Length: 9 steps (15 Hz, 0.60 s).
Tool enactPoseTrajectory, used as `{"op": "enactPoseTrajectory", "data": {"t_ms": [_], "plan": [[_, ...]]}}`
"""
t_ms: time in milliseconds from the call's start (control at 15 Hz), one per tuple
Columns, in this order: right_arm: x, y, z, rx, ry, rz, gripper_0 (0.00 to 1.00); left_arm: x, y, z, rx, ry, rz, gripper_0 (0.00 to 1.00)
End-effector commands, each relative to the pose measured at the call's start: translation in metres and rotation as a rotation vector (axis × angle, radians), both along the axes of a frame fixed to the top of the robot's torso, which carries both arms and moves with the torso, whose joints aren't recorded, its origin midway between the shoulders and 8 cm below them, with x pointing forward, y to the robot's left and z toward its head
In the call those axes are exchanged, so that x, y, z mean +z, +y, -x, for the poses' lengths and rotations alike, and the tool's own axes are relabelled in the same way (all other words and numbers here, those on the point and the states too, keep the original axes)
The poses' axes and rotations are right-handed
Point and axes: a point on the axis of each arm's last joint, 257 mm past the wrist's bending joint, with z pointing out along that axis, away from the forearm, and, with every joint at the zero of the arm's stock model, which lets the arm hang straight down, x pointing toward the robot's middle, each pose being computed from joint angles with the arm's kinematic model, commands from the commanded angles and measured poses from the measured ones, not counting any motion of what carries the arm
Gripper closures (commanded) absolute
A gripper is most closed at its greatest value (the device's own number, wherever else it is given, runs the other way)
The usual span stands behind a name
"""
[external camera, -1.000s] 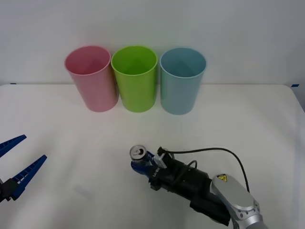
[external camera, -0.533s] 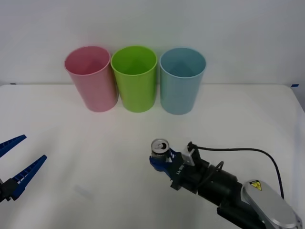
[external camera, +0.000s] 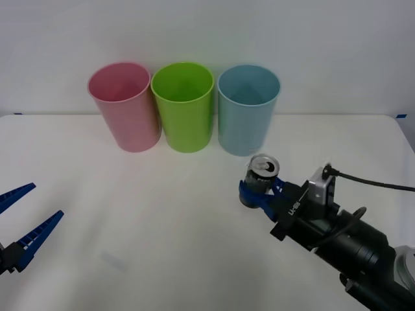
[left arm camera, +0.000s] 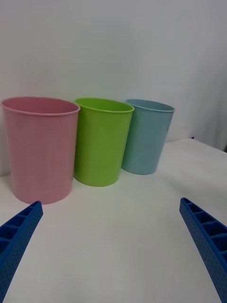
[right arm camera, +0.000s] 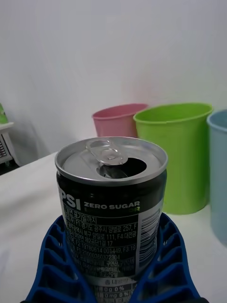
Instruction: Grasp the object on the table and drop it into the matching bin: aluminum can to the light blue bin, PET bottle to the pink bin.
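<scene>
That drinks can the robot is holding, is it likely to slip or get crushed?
The aluminum can has its tab pulled open, so it is probably empty and light. Thin metal may dent under a hard squeeze. The right gripper has ribbed jaws closed on its lower body, so slipping seems unlikely.

A bare white table [external camera: 130, 214] standing against a blank white wall [external camera: 324, 39], with three colour-coded bins lining up, is suggesting a robotics lab.

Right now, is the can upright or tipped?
Upright: the can stands with its top facing up, held between the right gripper fingers.
</scene>
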Motion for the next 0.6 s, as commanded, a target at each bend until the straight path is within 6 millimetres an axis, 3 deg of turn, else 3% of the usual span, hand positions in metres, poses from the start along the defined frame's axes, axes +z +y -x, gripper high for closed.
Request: {"op": "enactPoseTrajectory", "data": {"t_ms": [67,400,600], "plan": [[0.035,-0.018,-0.006,-0.034,-0.020,-0.054,1.00,0.000,0.000,0.000,0.000,0.000,0.000,0.00],[0.088,-0.041,-0.021,-0.101,-0.066,-0.111,1.00,0.000,0.000,0.000,0.000,0.000,0.000,0.00],[0.114,-0.048,-0.041,-0.125,-0.121,-0.102,1.00,0.000,0.000,0.000,0.000,0.000,0.000,0.00]]}}
